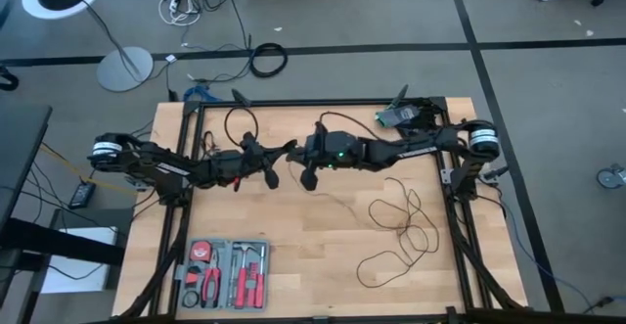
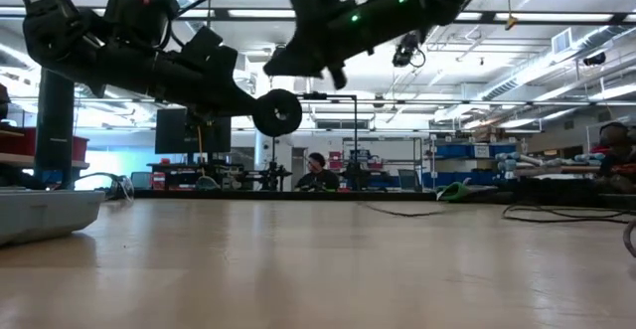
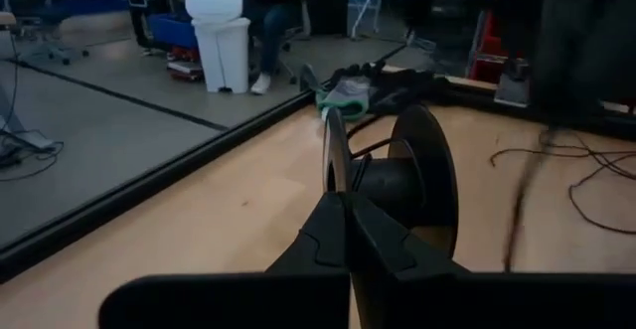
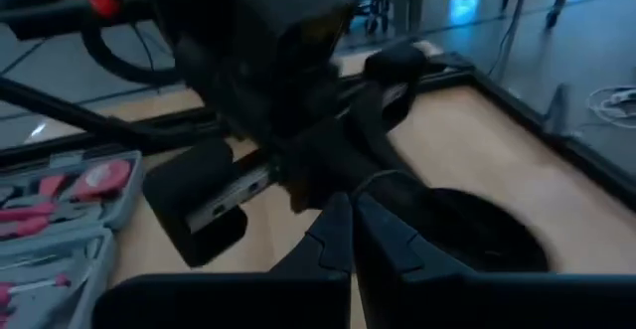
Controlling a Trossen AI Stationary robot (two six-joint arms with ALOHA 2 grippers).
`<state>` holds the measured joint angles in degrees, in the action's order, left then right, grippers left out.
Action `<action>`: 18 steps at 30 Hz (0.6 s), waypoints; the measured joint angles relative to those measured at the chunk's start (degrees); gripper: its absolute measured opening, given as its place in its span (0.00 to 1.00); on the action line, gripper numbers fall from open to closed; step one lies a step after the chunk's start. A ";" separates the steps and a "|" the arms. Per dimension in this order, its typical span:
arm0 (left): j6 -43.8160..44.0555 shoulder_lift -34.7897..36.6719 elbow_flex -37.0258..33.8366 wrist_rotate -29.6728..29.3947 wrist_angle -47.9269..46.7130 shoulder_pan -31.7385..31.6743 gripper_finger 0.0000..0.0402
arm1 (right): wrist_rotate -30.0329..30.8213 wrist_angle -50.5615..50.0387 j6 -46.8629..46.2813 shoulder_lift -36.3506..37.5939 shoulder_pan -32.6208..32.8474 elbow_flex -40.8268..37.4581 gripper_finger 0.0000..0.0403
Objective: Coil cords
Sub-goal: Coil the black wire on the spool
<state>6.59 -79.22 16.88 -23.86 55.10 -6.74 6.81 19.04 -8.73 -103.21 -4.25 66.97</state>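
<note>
A grey tool case [image 1: 223,274] lies open on the wooden table [image 1: 323,255], well apart from both sets of jaws, holding red-handled pliers [image 1: 250,283] and a red tape measure [image 1: 201,251]. A green-and-black bundle [image 1: 399,116] sits at the table's far edge, beyond the right jaws. On the floor past the table lie a thick black cable ring [image 1: 269,60], white cables [image 1: 181,3] and a round lamp base [image 1: 125,69]. A white bin [image 3: 219,33] stands beside a seated person [image 3: 273,11]

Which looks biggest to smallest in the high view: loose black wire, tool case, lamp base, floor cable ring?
1. Loose black wire, by its sprawl, and tool case: too close to rank.
2. Lamp base.
3. Floor cable ring.
The last two lie on the floor, farther from the camera, so they look smaller than they are.
</note>
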 joint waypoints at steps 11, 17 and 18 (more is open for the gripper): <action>1.60 0.02 -0.07 -0.09 5.56 0.00 0.00 | -0.55 -0.58 -1.13 -8.84 0.38 1.34 0.06; 2.54 0.02 -0.14 -0.10 6.49 0.00 0.00 | -0.48 -6.73 -3.24 -9.24 0.41 1.39 0.07; 2.56 0.02 -0.36 -0.12 6.90 0.00 0.00 | -0.47 -7.78 -3.19 -9.19 0.43 1.34 0.07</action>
<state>9.15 -79.20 16.53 -23.97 62.00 -6.74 6.34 11.26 -11.92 -112.41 -3.81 68.31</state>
